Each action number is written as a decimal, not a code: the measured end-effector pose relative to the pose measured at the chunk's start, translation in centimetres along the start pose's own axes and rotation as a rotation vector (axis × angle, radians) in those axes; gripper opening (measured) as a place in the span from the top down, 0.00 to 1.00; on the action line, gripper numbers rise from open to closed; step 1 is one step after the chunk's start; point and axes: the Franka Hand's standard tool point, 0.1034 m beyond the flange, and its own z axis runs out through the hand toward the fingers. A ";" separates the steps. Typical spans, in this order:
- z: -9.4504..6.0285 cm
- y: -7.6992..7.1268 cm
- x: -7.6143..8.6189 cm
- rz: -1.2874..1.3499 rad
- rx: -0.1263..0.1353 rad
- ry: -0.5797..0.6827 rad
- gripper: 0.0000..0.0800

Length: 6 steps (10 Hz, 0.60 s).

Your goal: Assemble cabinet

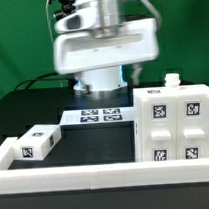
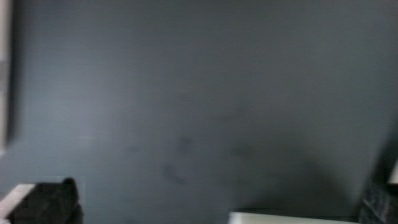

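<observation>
1. The hand was open in the wrist view: one dark fingertip showed at one edge of the picture and the other at the far edge, with nothing held between them.
2. Only the bare, blurred dark grey desk lay between the fingertips.
3. A pale edge showed at the border of that view, and I could not tell what it belonged to.
4. In the exterior view the arm's white head was blurred and hung high over the back of the desk.
5. The white plastic box-shaped cabinet stood upright on the desk at the exterior view's right. Its two front panels, with two tags each, faced the camera. It was lower than the arm's head, well apart from it, and untouched.
6. A small white block with a black-and-white tag lay at the exterior view's left, also clear of the arm.
7. The marker board lay flat between the two.
8. A low white wall ran along the desk's front edge.
</observation>
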 end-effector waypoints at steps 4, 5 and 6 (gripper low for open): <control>-0.5 1.8 0.2 -0.002 -0.007 0.012 0.00; -0.4 1.8 0.2 -0.002 -0.007 0.012 0.00; -0.2 1.8 0.1 0.040 -0.006 0.004 0.00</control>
